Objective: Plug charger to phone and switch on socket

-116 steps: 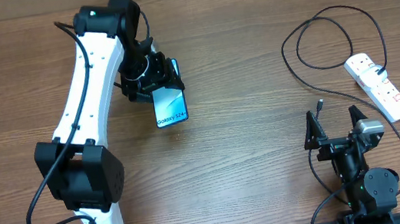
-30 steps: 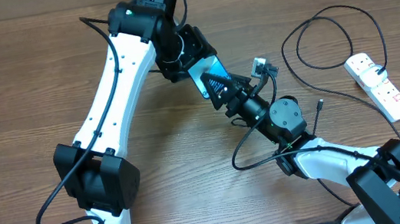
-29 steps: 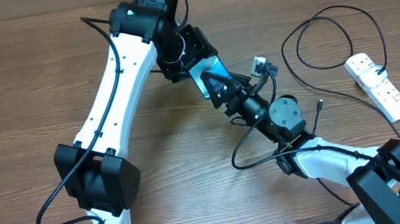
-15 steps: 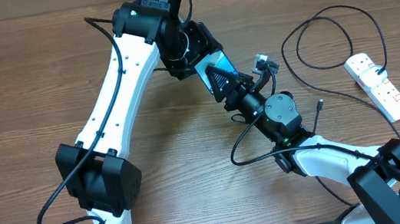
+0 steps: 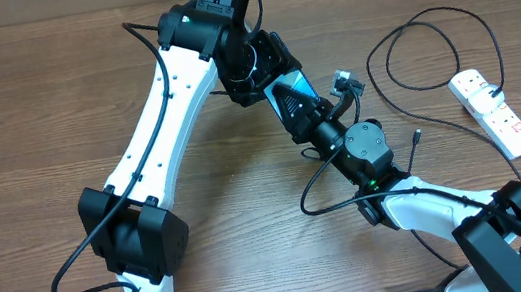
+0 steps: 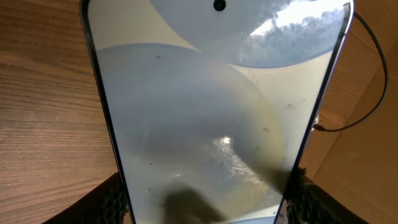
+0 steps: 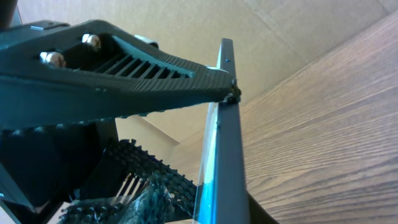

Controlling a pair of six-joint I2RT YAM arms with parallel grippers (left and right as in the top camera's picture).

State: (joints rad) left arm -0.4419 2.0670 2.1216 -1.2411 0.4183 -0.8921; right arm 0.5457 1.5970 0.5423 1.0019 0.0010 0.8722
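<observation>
Wood-grain table (image 5: 35, 115), both arms reaching to its far middle. The left gripper (image 5: 269, 72) clamps the phone (image 5: 291, 87) by its side edges, tilted above the surface. The right gripper (image 5: 307, 118) meets the phone's edge with one finger (image 7: 124, 68); its spread cannot be told. The charger (image 5: 436, 10) lies looped beside the socket (image 5: 493, 110), far right.

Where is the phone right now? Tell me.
In the overhead view the phone is at upper centre, clamped in the left gripper, with the right gripper reaching up to its lower-right end.
</observation>
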